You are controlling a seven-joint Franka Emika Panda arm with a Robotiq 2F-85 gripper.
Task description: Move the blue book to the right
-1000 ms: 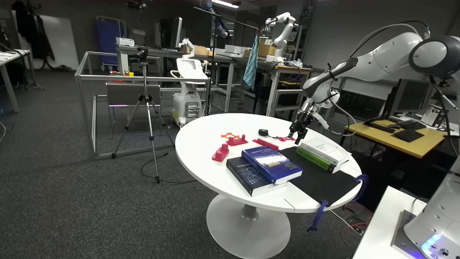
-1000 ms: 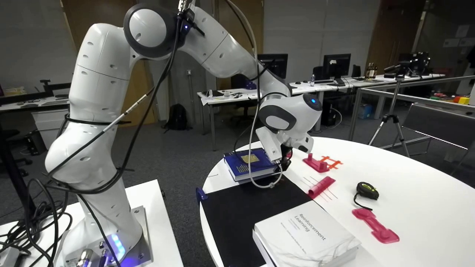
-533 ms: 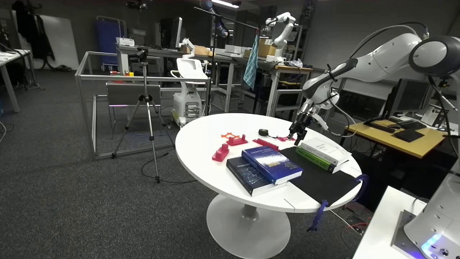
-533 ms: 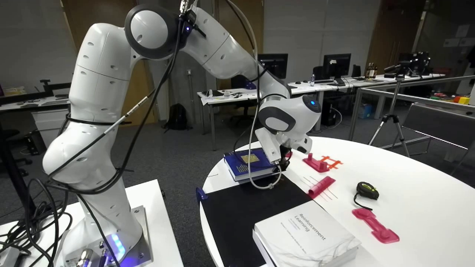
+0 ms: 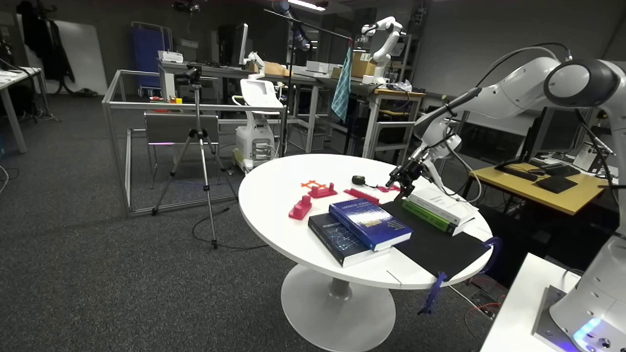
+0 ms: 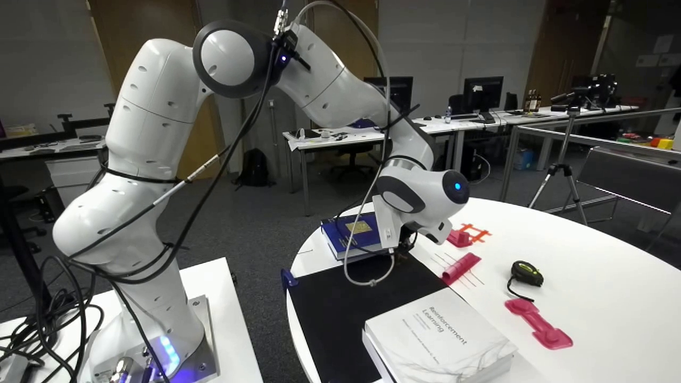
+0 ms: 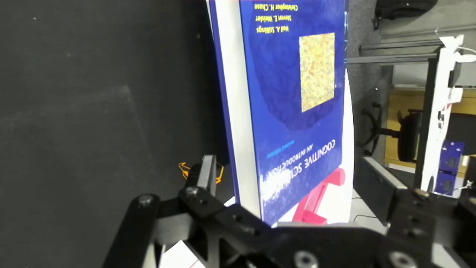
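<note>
Because the blue book (image 5: 370, 222) lies upon a dark book (image 5: 335, 235), its edge is raised above the round white counter (image 5: 276, 186), which probably helps grasping. Near the title end of the blue book hangs the tool (image 7: 288, 160), apart from it, with fingers (image 7: 375, 186) spread wide and holding nothing, I suppose for the thick book, so this seems an approach. Beside the blue book a black mat (image 5: 440, 250) is stretched, and a blue clip (image 5: 432, 294) at its corner appears to prevent sliding. Across this mat from the blue book lies a white book (image 6: 441, 338); whether "right" means toward it, I cannot tell. Far from the blue book, in the dim room, a tripod (image 5: 199, 134) stands on grey carpet (image 5: 122, 293).
</note>
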